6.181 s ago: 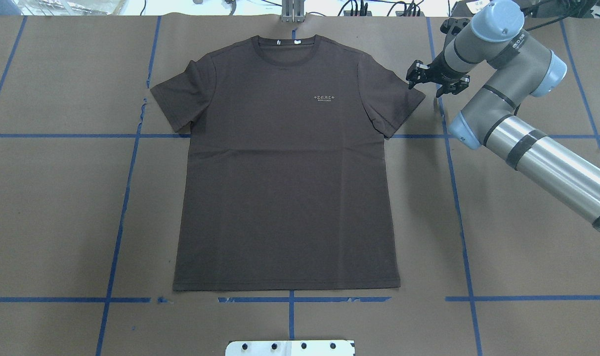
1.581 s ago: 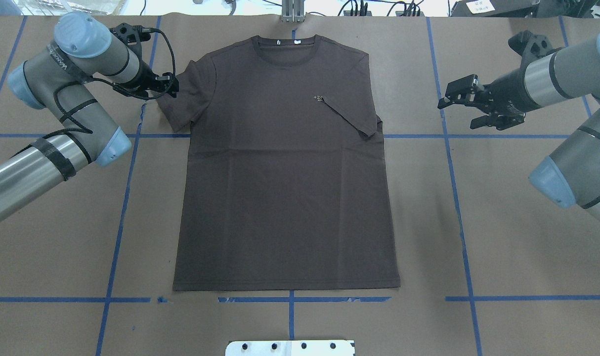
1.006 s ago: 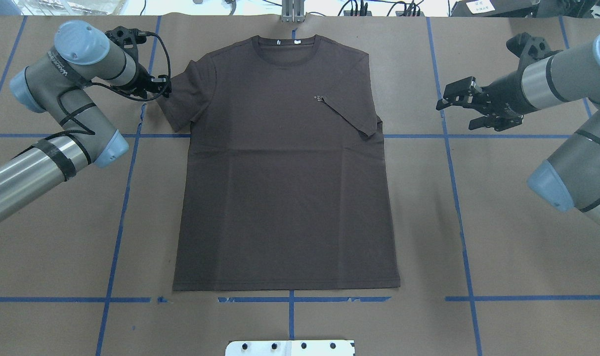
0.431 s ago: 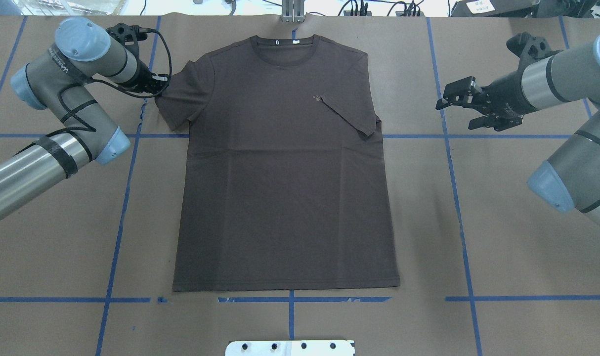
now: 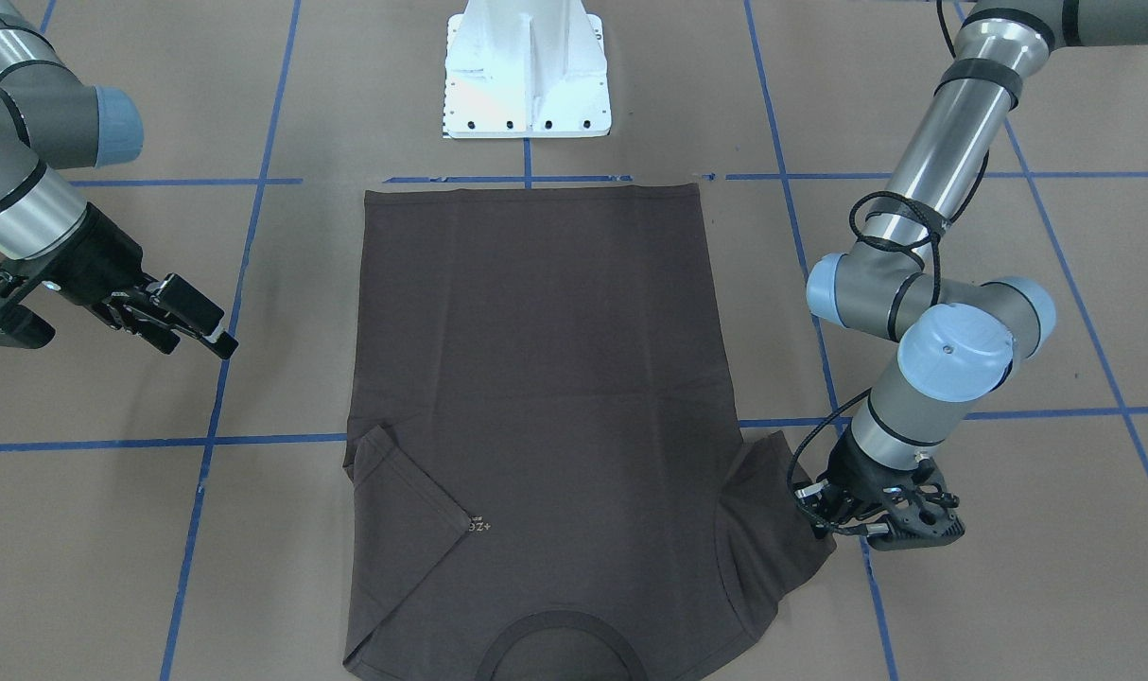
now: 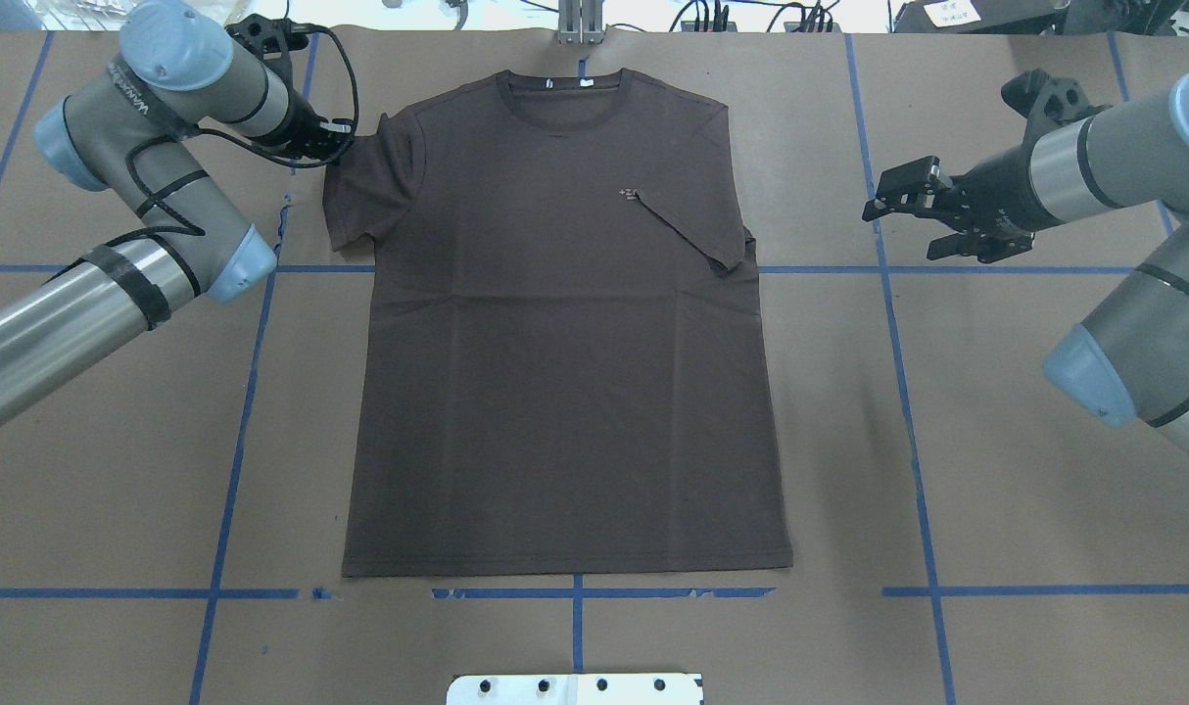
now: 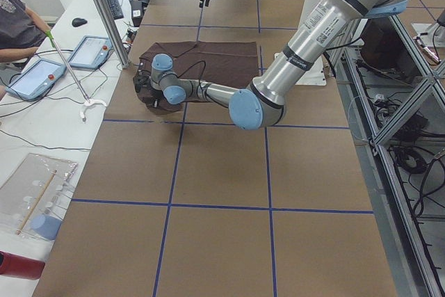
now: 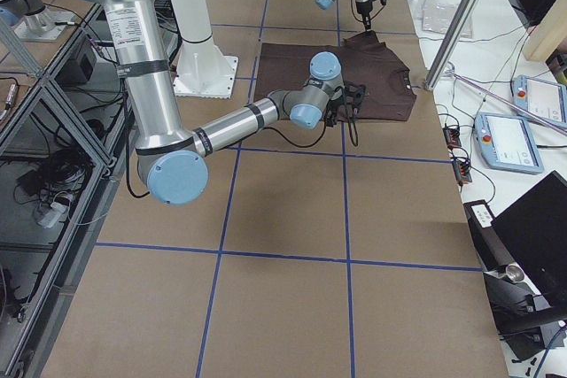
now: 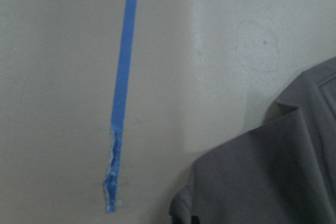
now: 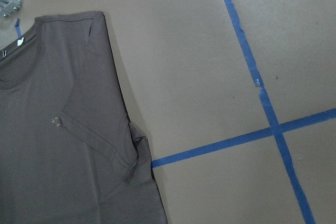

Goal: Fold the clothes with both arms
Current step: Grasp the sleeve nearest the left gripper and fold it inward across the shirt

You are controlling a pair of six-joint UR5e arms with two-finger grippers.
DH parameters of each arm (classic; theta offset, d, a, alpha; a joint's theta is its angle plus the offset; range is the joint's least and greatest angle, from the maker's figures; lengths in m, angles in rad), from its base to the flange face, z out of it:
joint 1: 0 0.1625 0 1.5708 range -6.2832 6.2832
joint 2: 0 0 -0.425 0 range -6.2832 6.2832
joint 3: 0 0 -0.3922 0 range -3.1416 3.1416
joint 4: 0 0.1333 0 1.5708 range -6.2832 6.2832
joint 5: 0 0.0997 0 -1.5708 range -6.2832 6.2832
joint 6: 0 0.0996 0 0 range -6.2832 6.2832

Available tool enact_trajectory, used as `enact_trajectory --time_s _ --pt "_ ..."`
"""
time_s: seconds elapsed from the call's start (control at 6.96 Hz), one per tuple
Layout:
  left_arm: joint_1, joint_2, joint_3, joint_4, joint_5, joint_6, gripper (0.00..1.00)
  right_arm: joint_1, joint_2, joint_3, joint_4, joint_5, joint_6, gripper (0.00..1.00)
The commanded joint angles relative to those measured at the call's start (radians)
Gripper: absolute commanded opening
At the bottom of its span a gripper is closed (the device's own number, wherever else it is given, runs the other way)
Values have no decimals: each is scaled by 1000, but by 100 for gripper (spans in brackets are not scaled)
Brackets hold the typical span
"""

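One sleeve [image 6: 697, 233] is lying folded; left hand [image 6: 338, 149] is gripping the other sleeve [image 6: 369, 196]; right hand [image 6: 898, 227] is hovering open; shirt [image 6: 555, 411] body is remaining unfolded.

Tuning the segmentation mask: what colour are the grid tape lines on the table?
Blue tape lines on the brown table; clearest in the overhead exterior view.

Rumpled dark grey-brown T-shirt fabric [image 9: 273, 177] on pale paper table cover [image 9: 52, 77], lower right of a fray-ended blue tape strip [image 9: 122, 77]
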Motion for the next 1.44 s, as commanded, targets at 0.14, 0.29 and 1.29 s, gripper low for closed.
enact_trajectory --time_s 0.14,0.29,1.29 --pt "34 -156 12 92 -2 -132 0 -8 -1 8 0 -2 5 100" --pt "71 -188 57 91 3 -170 0 -12 1 6 0 -2 5 100" --pt "157 -132 -105 71 10 -316 65 -18 2 12 -1 -6 10 100"
